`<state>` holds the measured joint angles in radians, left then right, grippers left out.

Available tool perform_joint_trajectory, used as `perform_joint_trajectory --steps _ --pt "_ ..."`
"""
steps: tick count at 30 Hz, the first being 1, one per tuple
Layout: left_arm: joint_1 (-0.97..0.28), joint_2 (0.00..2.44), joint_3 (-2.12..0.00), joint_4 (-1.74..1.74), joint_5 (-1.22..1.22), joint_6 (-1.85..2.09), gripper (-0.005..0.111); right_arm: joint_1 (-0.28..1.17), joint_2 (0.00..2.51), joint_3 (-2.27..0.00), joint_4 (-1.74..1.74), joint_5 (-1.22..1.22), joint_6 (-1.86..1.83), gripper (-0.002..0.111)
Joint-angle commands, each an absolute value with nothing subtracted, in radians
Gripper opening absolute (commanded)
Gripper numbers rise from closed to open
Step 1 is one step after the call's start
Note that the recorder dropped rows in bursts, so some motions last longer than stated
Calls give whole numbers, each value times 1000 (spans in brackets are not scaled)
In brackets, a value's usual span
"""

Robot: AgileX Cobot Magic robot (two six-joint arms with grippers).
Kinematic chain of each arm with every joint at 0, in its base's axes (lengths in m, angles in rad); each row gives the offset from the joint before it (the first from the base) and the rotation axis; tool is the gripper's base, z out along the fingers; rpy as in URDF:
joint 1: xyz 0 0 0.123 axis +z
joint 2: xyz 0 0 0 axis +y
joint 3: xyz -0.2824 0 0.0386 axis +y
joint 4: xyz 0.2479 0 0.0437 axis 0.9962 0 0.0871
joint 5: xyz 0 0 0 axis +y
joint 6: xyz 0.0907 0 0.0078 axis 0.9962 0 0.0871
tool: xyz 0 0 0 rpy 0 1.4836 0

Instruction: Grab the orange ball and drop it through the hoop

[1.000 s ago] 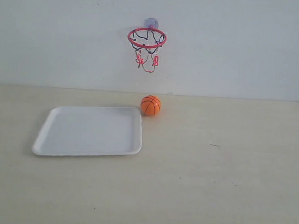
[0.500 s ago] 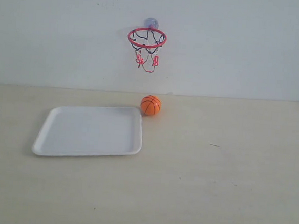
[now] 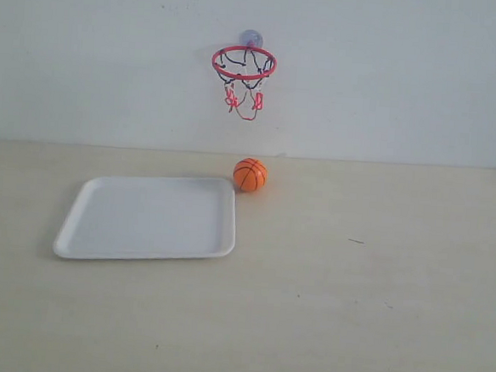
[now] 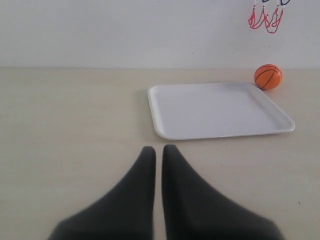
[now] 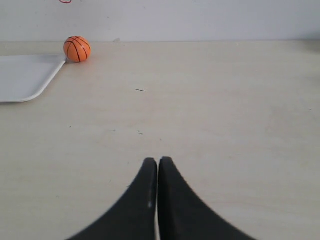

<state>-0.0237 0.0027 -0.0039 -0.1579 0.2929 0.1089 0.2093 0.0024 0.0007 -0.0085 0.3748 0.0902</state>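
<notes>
The orange ball (image 3: 250, 175) rests on the table, touching the far right corner of the white tray (image 3: 148, 217); it also shows in both wrist views as the orange ball (image 4: 268, 77) and orange ball (image 5: 77, 49). The hoop (image 3: 244, 64) with its red ring hangs on the wall above the ball; only the net's lower end (image 4: 266, 17) shows in the left wrist view. My left gripper (image 4: 159, 149) is shut, empty, well short of the tray. My right gripper (image 5: 158, 161) is shut, empty, far from the ball. Neither arm appears in the exterior view.
The white tray (image 4: 220, 110) holds nothing. A pale wall (image 3: 392, 77) stands behind the table. A small dark mark (image 3: 356, 240) lies on the tabletop to the right of the ball.
</notes>
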Motion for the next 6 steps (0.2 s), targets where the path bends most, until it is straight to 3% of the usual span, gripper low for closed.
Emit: perform_joint_trajectory --steps 1,6 --pt "-21 0 0 -156 295 114 4 209 0 0 -9 367 88 0" --pt "-21 0 0 -156 295 114 4 209 0 0 -9 364 88 0"
